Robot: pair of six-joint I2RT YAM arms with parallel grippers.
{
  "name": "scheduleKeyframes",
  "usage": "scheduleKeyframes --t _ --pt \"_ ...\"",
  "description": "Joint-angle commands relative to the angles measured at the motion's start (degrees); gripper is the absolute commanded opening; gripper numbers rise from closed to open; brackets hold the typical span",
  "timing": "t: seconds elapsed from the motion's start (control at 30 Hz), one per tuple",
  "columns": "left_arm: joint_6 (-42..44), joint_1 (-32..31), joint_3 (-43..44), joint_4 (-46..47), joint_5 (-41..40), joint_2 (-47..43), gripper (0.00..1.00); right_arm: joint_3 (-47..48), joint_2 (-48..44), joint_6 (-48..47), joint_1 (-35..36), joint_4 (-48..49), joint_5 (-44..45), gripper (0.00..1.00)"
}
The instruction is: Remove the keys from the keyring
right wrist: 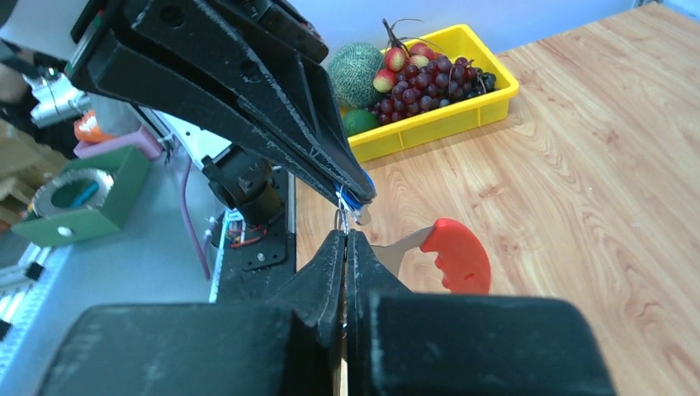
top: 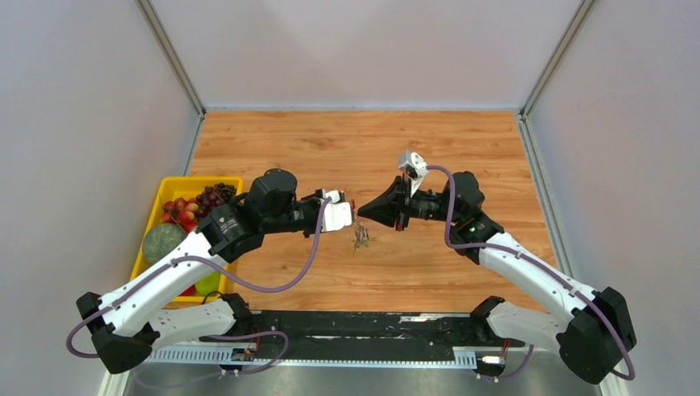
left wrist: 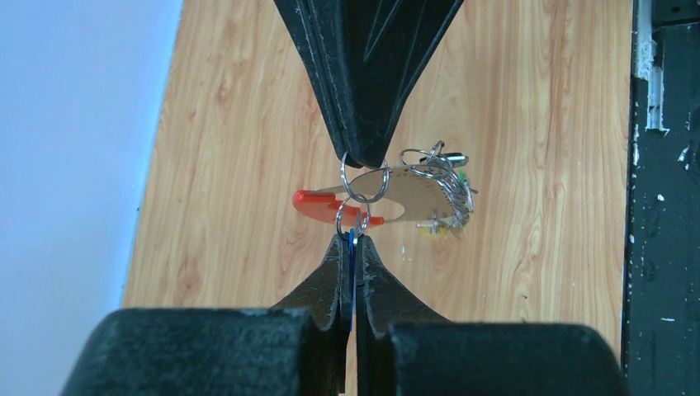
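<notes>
Starting at the near edge, both arms reach in twd the middle of the bench (top: pixel 462 140) and meet tip to tip. Left hand (left wrist: pixel 352 238) is clenched tight on a blue key (right wrist: pixel 357 195); you can only see a thin strip of blue plastic squeezed btwn the fingers. Right hand (right wrist: pixel 345 238) is clamped shut too, nipping one of the small silver rings (left wrist: pixel 366 185) at the top of the keyring (left wrist: pixel 409 195). So the whole thing is strung btwn the two hands and held up off the wood, not lying on it. The red clip (left wrist: pixel 318 204) sticks out sideways on one side of the pinch point. On the other side there's the flat silver bit, w/ the rest of the keys (left wrist: pixel 446 188) bunched at its end. That's a tangle of rings w/ a bit of green and a bit of yellow plastic showing, and I can't count them. Further off on the left arm's side sits a yellow tray (top: pixel 198 180) on the bench, well apart from the keys. It holds dark grapes (top: pixel 216 195), a melon (top: pixel 163 242) and some small red fruit.
</notes>
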Motion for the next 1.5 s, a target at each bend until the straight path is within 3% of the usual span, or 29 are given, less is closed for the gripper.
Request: scheduleKeyframes --t 0.0,0.07,0.1,0.17,0.23,0.37,0.7,0.93,1.2,1.47 --pt "1.06 -0.40 -0.96 -0.30 1.12 -0.29 0.00 -2.92 -3.10 13.14 -0.54 13.10 6.76 0.00" --pt "1.16 -0.45 -1.07 -0.18 1.10 -0.11 0.00 -3.96 -3.66 15.70 -0.52 15.58 7.84 0.00" --pt "1.11 -0.44 -1.06 -0.10 0.92 -0.03 0.00 -4.19 -3.77 16.20 -0.45 16.16 7.79 0.05" --pt "1.16 -0.48 -1.05 -0.08 0.64 -0.11 0.00 -2.95 -3.66 12.98 -0.44 11.89 6.50 0.29" --pt "1.22 -0.49 -1.05 -0.08 0.38 -0.39 0.00 -1.15 -3.95 6.60 -0.45 4.40 6.88 0.42" --pt "1.55 -0.45 -1.04 -0.15 1.25 -1.06 0.00 0.44 -5.30 -4.80 -0.46 -3.16 4.87 0.51" --pt "3.05 -0.68 -1.54 0.45 6.50 -3.62 0.00 1.92 -1.25 -20.80 -0.47 -5.35 -6.49 0.48" --pt "3.44 -0.87 -1.54 0.22 8.02 -3.90 0.00 3.82 2.36 -23.17 -0.07 -5.62 -12.67 0.44" --pt "3.71 -1.01 -1.54 0.10 8.78 -3.86 0.00 4.62 3.38 -24.98 1.94 -6.83 -14.27 0.45" --pt "3.71 -1.03 -1.47 0.02 8.69 -3.91 0.00 5.98 4.96 -25.42 3.57 -7.46 -13.73 0.38"
